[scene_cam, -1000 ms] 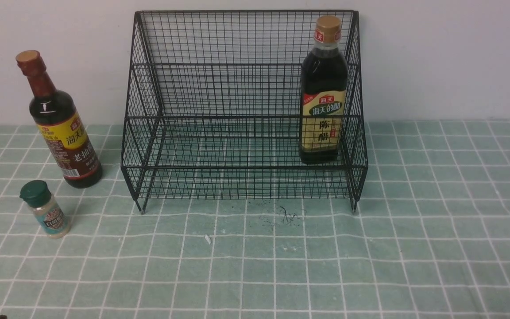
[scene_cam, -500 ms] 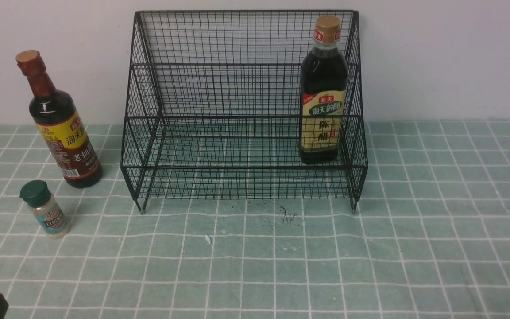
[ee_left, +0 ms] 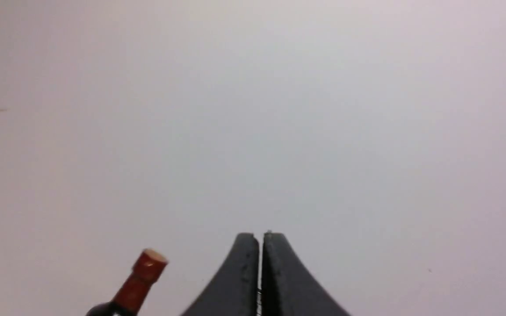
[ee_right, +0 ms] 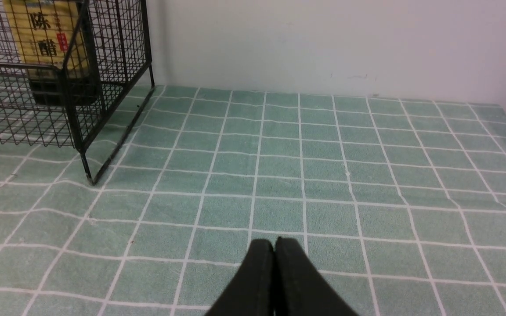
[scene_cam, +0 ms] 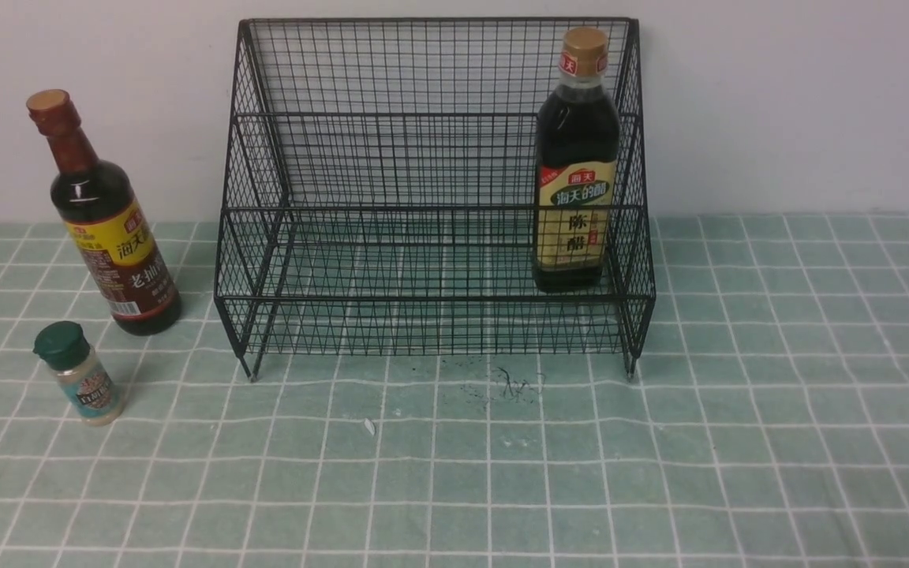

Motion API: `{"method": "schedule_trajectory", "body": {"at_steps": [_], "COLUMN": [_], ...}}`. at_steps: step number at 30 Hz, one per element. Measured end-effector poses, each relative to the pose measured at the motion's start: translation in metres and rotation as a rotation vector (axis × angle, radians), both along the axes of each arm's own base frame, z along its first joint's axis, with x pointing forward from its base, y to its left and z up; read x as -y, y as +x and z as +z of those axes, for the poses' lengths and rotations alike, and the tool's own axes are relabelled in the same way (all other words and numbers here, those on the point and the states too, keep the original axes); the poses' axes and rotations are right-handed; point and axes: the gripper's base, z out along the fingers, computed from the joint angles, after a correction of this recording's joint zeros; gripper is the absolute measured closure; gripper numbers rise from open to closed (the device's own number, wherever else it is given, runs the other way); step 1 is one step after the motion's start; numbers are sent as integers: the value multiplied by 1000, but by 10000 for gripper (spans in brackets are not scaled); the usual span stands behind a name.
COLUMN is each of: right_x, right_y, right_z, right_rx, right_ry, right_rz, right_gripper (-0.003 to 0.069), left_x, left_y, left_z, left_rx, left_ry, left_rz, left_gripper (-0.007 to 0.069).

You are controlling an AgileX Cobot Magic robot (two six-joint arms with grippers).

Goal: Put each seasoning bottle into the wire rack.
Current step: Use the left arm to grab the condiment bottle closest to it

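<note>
The black wire rack (scene_cam: 431, 118) stands against the back wall. A tan-capped dark bottle (scene_cam: 575, 166) with a beige label stands upright on its lower tier at the right end; its label (ee_right: 44, 30) also shows in the right wrist view. Left of the rack a red-necked dark bottle (scene_cam: 103, 221) stands on the cloth, its neck (ee_left: 141, 281) showing in the left wrist view. The green-capped shaker (scene_cam: 80, 375) stands in front of that bottle. My left gripper (ee_left: 260, 237) is shut and empty, facing the wall. My right gripper (ee_right: 274, 242) is shut and empty above the cloth right of the rack. Neither appears in the front view.
A green checked cloth (scene_cam: 738, 442) covers the table. Dark specks and a small scribble mark (scene_cam: 510, 385) lie in front of the rack, with a tiny white scrap (scene_cam: 370, 427) nearby. A pale wall (scene_cam: 802, 102) runs behind everything.
A dark part at the front view's bottom left corner half a second ago has gone out of view. Bottles and rack have not moved.
</note>
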Motion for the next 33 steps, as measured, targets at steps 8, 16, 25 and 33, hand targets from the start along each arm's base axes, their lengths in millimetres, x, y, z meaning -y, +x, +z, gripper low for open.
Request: {"method": "schedule_trajectory", "body": {"at_steps": [8,16,25,33], "right_x": [0,0,0,0], "right_y": [0,0,0,0], "right_z": [0,0,0,0], "right_rx": [-1,-1,-1,-1], "right_ry": [0,0,0,0], "right_rz": [0,0,0,0], "right_gripper": [673,673,673,673], "left_x": [28,35,-3,-32], "left_y": [56,131,203,239], "left_z": [36,0,6,-4], "left_rx": [-791,-1447,-1546,-1565], "left_ry": [260,411,350,437], "left_rz": [-286,-523,-329,-293], "left_gripper": [631,631,612,597]}}
